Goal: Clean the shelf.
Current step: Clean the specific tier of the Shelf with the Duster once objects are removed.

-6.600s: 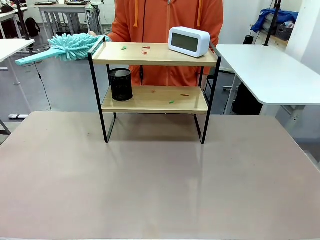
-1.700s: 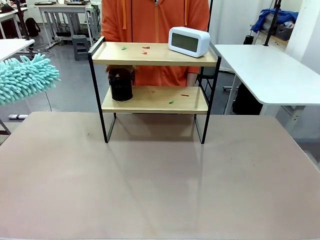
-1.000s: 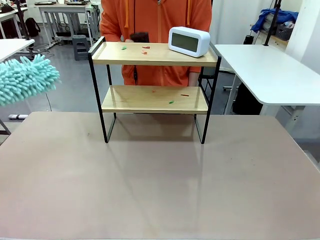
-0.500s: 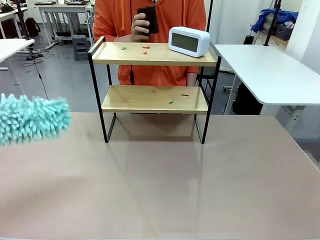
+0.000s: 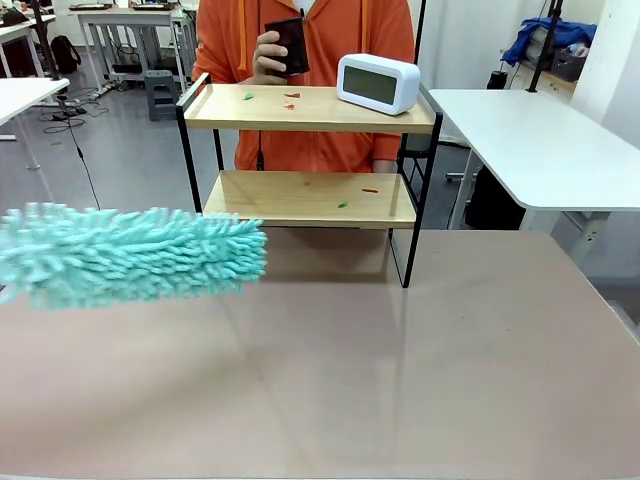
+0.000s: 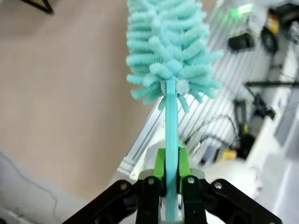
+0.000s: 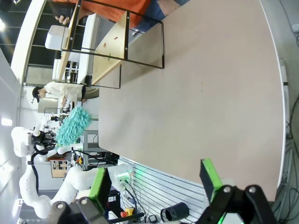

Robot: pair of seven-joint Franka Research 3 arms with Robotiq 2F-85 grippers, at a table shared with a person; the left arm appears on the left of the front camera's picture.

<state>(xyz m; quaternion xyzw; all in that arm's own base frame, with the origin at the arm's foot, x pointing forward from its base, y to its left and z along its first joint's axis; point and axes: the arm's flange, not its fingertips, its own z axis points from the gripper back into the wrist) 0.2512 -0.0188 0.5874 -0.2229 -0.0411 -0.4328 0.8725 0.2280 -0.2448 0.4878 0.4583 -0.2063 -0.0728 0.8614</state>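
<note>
far middle of the bench: two-tier shelf, coloured scraps on both boards. near left: teal duster, handle clamped in left jaws. right jaws spread wide apart.

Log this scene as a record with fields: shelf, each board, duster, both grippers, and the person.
shelf: two-tier, at the table's far side
top board: white clock at right, small scraps
lower board: a few scraps
duster: teal, in the air by the shelf's front left
left gripper: shut on the duster's handle
right gripper: open
person: behind the shelf, hand holding up a black cup
</note>
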